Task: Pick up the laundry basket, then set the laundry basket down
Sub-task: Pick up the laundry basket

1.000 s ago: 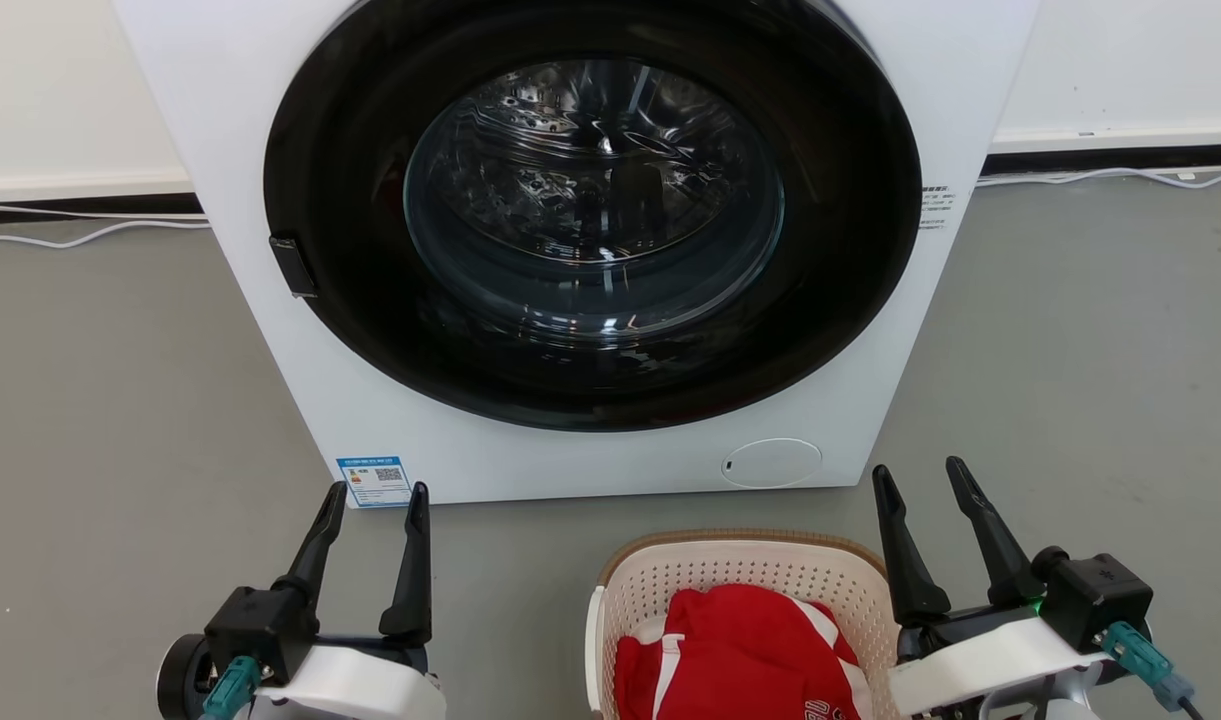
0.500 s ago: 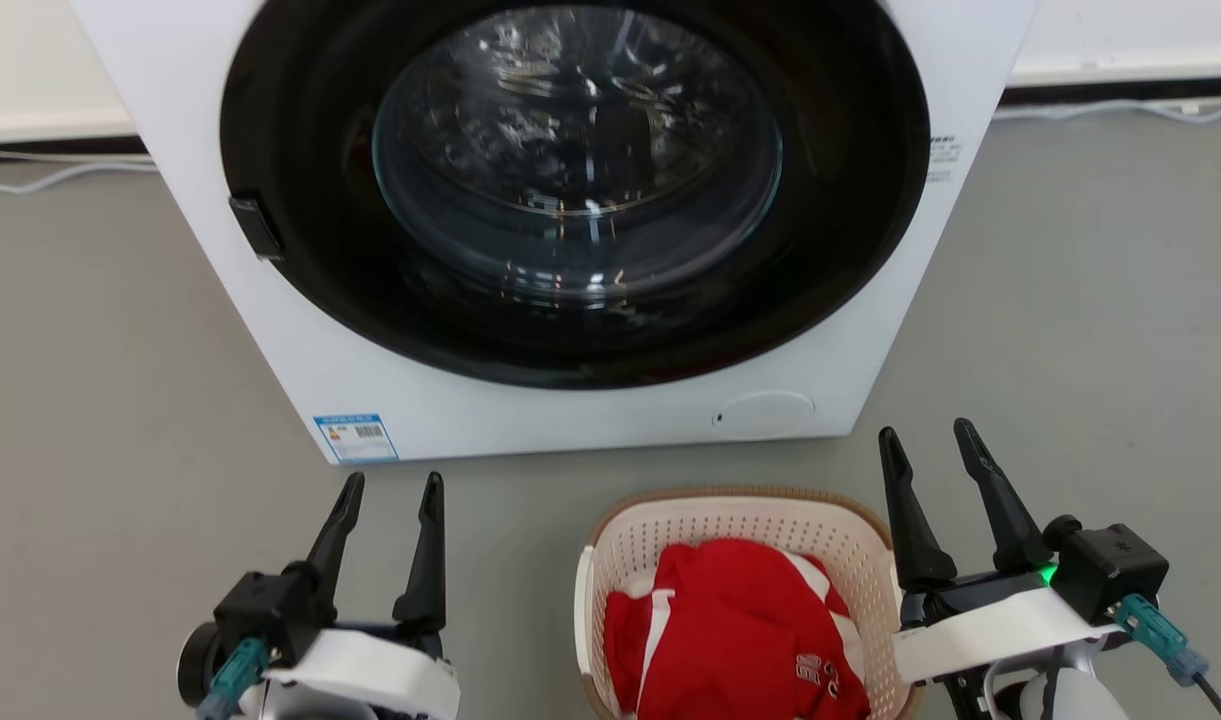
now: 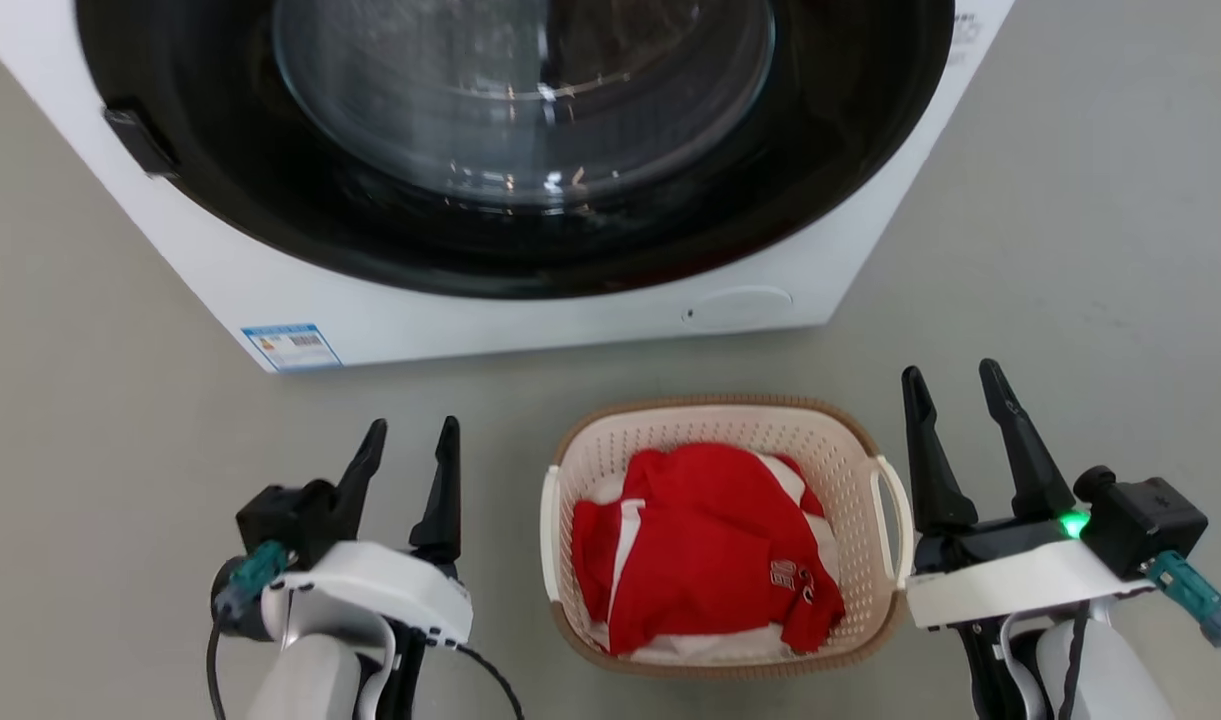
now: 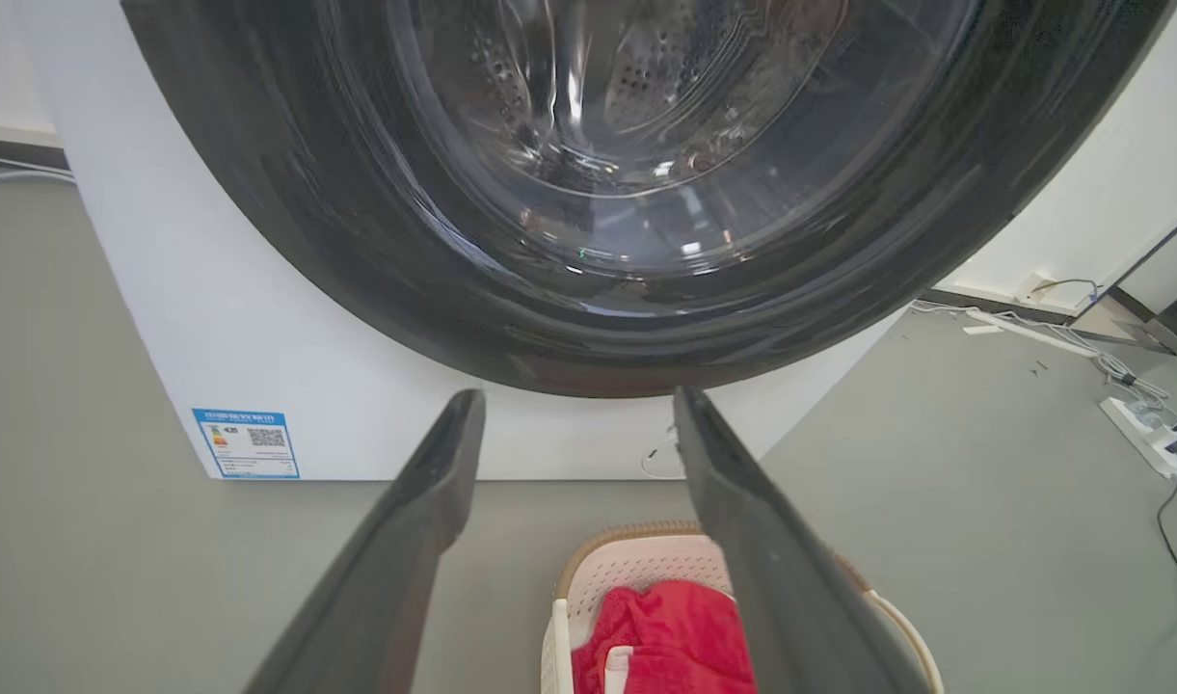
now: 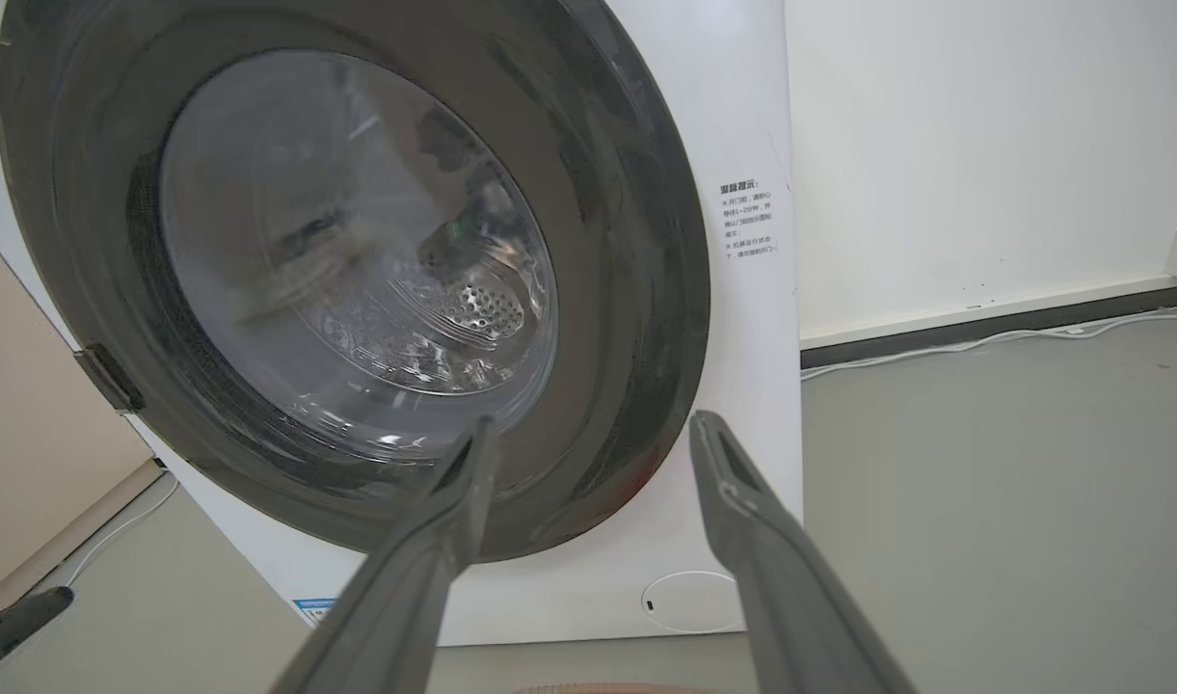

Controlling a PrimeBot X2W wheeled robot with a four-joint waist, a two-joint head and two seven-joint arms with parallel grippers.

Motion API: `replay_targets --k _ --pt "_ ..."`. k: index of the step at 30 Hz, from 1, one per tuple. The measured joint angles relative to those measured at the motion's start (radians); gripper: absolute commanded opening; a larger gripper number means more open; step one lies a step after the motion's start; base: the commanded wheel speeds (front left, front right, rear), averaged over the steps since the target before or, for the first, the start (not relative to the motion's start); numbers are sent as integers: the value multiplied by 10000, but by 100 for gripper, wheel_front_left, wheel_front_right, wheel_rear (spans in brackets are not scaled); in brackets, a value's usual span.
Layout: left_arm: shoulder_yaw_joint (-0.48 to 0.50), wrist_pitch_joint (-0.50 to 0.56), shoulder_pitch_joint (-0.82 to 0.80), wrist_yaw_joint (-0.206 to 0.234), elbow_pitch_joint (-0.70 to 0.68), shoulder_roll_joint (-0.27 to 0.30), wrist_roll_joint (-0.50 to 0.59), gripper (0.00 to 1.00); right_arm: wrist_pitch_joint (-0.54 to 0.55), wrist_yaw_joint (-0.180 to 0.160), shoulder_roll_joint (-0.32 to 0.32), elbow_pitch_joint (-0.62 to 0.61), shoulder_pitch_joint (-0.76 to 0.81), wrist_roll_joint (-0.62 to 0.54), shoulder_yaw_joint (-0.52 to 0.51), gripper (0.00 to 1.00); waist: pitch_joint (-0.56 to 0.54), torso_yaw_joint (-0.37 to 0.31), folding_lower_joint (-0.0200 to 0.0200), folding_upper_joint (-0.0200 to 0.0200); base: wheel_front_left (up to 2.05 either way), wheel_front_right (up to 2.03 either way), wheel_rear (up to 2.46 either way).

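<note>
The laundry basket (image 3: 838,468) stands on the grey floor in front of the washer, cream and perforated with a brown rim and white side handles. A red and white garment (image 3: 710,550) lies inside it. My left gripper (image 3: 414,428) hovers open to the basket's left, a short gap away. My right gripper (image 3: 950,372) is open just beside the right handle (image 3: 892,505), holding nothing. In the left wrist view the open left gripper (image 4: 578,395) points at the washer, with the basket (image 4: 636,569) low between the fingers. The right gripper (image 5: 593,422) stands open too.
A white front-loading washer (image 3: 530,320) with a large dark round door stands close behind the basket; its door is shut. A power strip with cables (image 4: 1142,424) lies on the floor to the right. Grey floor stretches on both sides.
The head camera has tilted down, so the whole basket now shows and the washer fills less of the top. Both grippers stay open beside the basket.
</note>
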Motion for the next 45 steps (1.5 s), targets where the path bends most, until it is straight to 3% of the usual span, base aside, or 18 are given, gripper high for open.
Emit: replay_targets --k 14,29,35,45 --pt "-861 2 -2676 -550 4761 -23 -1097 100 -2 0 4 -307 -876 362 8 100 1882 -788 -1 0 0 0 0" --pt "-1218 2 -5241 -414 8454 -27 -1411 100 -2 0 13 -650 -1807 907 209 100 3746 -1730 -1 0 0 0 0" --pt "-1220 211 -5864 13 9135 121 -1409 100 -2 0 19 -690 -1871 1218 370 100 4397 -2088 -1 0 0 0 0" --pt "-1229 1072 -6365 171 9394 683 -1425 100 -2 0 29 -773 -2222 1524 382 100 5319 -2541 0 0 0 0 0"
